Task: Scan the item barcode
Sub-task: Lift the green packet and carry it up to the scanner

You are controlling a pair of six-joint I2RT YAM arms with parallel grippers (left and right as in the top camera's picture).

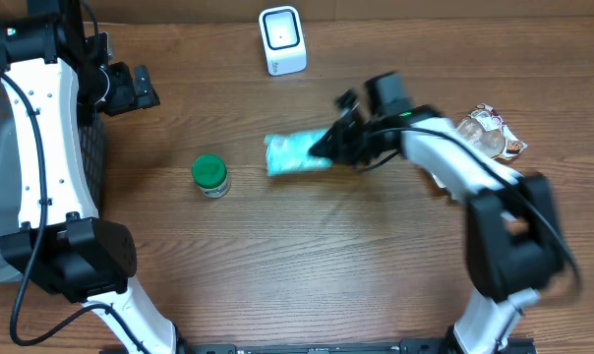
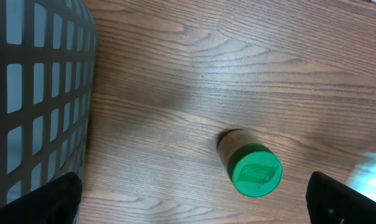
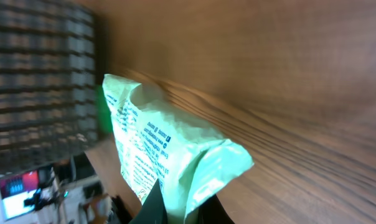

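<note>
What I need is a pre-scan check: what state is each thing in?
Pale green crinkled plastic packet: clamped at one end by right gripper.
Left gripper: open, empty.
Green-lidded small jar: upright, capped.
White boxy scanner: standing, untouched.
Clear crumpled wrapper: lying loose.

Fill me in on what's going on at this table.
The right pincer is shut on a pale green crinkly plastic packet, mid-table, short of the white boxy barcode scanner at the far edge. The left pincer hangs open and empty beside the dark mesh basket. A green-lidded small jar stands untouched.
</note>
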